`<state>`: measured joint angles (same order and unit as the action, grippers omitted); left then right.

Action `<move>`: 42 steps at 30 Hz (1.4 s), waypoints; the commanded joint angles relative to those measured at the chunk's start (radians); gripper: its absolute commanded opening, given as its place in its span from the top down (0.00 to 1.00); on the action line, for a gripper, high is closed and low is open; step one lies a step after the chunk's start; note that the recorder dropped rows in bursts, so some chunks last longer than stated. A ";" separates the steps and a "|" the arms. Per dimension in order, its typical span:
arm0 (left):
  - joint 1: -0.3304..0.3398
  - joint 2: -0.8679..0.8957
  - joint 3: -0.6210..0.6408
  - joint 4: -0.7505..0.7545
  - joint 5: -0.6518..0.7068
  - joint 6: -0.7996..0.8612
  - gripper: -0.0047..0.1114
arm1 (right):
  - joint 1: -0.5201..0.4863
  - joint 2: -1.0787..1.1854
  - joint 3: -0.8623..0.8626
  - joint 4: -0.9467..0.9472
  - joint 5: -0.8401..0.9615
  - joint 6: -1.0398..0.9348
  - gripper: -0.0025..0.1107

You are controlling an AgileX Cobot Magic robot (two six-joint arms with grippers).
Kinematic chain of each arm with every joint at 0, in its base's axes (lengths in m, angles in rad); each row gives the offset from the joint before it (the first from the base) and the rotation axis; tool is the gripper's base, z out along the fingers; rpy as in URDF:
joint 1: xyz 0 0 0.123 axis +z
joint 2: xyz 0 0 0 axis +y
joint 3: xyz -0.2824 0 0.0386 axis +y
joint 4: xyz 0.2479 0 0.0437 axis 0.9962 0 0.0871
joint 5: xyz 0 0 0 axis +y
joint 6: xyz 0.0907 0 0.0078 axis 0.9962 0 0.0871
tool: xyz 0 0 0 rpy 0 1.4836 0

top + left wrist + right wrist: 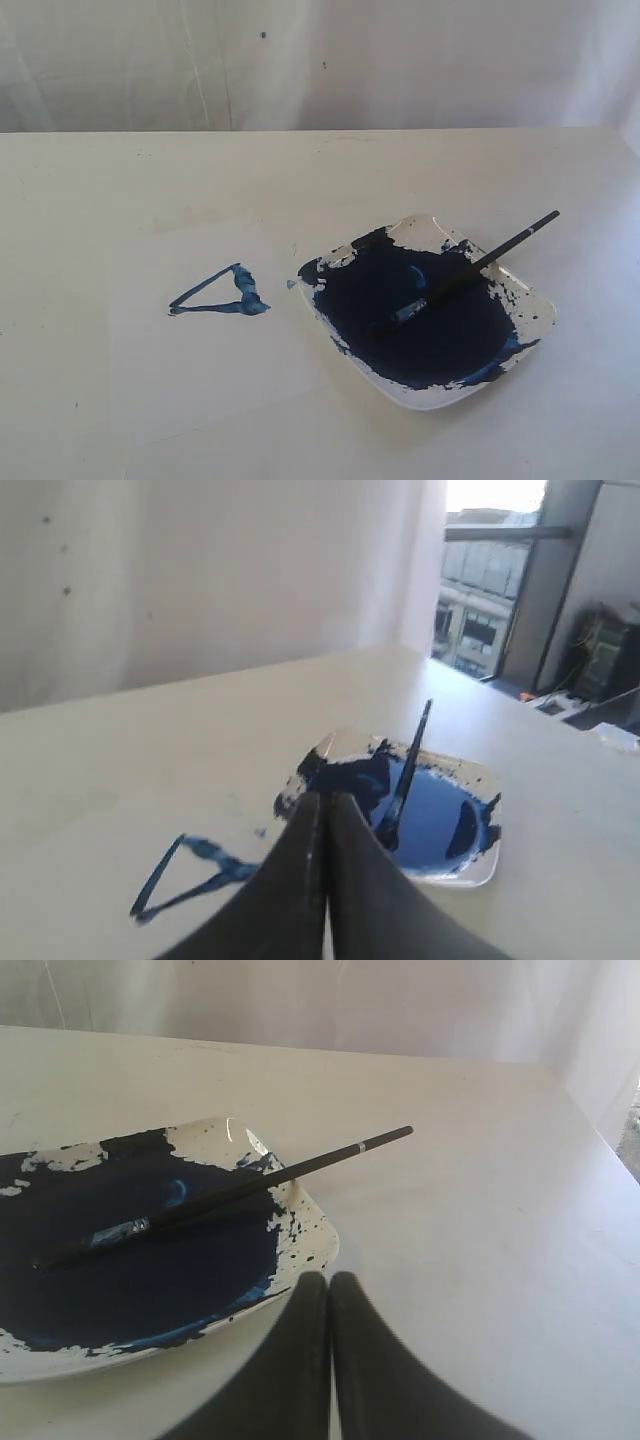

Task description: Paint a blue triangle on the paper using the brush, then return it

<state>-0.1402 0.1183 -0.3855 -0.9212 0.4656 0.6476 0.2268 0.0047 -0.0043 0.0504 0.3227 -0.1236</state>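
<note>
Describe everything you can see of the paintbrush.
The brush is long and thin: black handle, a white band near its end, a silver ferrule smeared blue. It lies in the paint dish, bristles sunk in the dark blue paint, handle leaning on the rim and jutting past it. Nothing else touches it.

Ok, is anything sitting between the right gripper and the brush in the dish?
Nothing visible does. From the shut right gripper, only the near rim of the paint dish lies before the brush, whose handle overhangs the rim.
</note>
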 commanded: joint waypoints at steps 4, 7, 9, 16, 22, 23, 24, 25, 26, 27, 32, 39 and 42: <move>-0.001 -0.017 0.071 0.580 -0.087 -0.632 0.96 | -0.009 -0.005 0.004 0.001 -0.010 -0.003 0.98; -0.001 -0.048 0.155 0.665 -0.186 -0.737 0.96 | -0.009 -0.005 0.004 0.001 -0.010 -0.003 0.98; -0.001 -0.084 0.224 0.672 -0.240 -0.745 0.96 | -0.009 -0.005 0.004 0.001 -0.010 -0.003 0.98; 0.013 -0.118 0.386 0.693 -0.230 -0.734 0.96 | -0.009 -0.005 0.004 0.002 -0.007 -0.003 0.98; 0.018 -0.118 0.386 0.709 -0.233 -0.581 0.96 | -0.009 -0.005 0.004 -0.002 -0.007 -0.003 0.98; 0.018 -0.118 0.386 0.709 -0.233 -0.551 0.96 | -0.009 -0.005 0.004 -0.002 -0.007 -0.003 0.98; 0.018 -0.118 0.386 0.709 -0.233 -0.530 0.96 | -0.009 -0.005 0.004 -0.002 -0.007 -0.003 0.98; 0.018 -0.118 0.386 0.709 -0.233 -0.506 0.96 | -0.009 -0.005 0.004 -0.002 -0.007 -0.003 0.98; 0.018 -0.118 0.386 0.709 -0.233 -0.488 0.96 | -0.009 -0.005 0.004 -0.002 -0.007 -0.003 0.98; 0.018 -0.118 0.386 0.709 -0.233 -0.483 0.96 | -0.009 -0.005 0.004 -0.002 -0.007 -0.003 0.98; 0.026 -0.118 0.386 0.717 -0.237 -0.433 0.96 | -0.009 -0.005 0.004 -0.002 -0.007 -0.003 0.98; 0.121 -0.118 0.386 0.725 -0.257 -0.536 0.96 | -0.009 -0.005 0.004 0.001 -0.007 -0.003 0.98; 0.122 -0.118 0.386 0.880 -0.257 -0.770 0.96 | -0.009 -0.005 0.004 0.001 -0.007 -0.003 0.98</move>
<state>-0.0230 0.0053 -0.0035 -0.1307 0.2134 0.0365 0.2252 0.0047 -0.0043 0.0504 0.3266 -0.1236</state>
